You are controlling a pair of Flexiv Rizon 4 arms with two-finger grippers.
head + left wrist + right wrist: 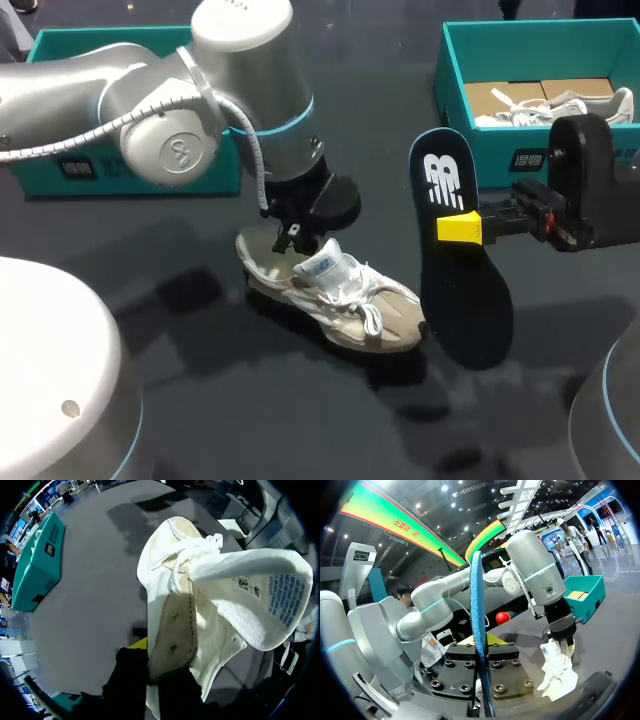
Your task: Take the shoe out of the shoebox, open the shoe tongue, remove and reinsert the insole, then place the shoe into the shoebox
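— Where is the shoe [335,300]?
— It is held up by the left gripper over the middle of the dark, matte table [200,410], outside the shoebox [545,45]. It is a low trainer of off-white mesh with tan suede panels and white laces, and its toe points toward my right side.
— And the tongue [260,595]?
— It is folded up and outward, a soft white padded flap with a printed label on its underside. The shoe's mouth gapes beneath it.
— The left gripper [295,237]?
— It is on the side of the shoe's mouth, beside the tongue. In the left wrist view its fingers pinch the side collar by the eyelets, with one yellow fingertip [140,643] outside and the other finger inside against the pale lining.
— The insole [455,250]?
— It is out of the shoe and held on end in the air, just beside the toe. It is a thin, flat, long oval with a smooth black face bearing a white mark, and its back is blue and grainy. The right gripper [462,228] clamps it at mid-length, fingers narrow, one on each face.
— The shoebox?
— It is teal card, open-topped, at the table's far right. It holds brown card and a second white shoe [550,108]. Another teal box [60,50] stands far left, behind the left arm.
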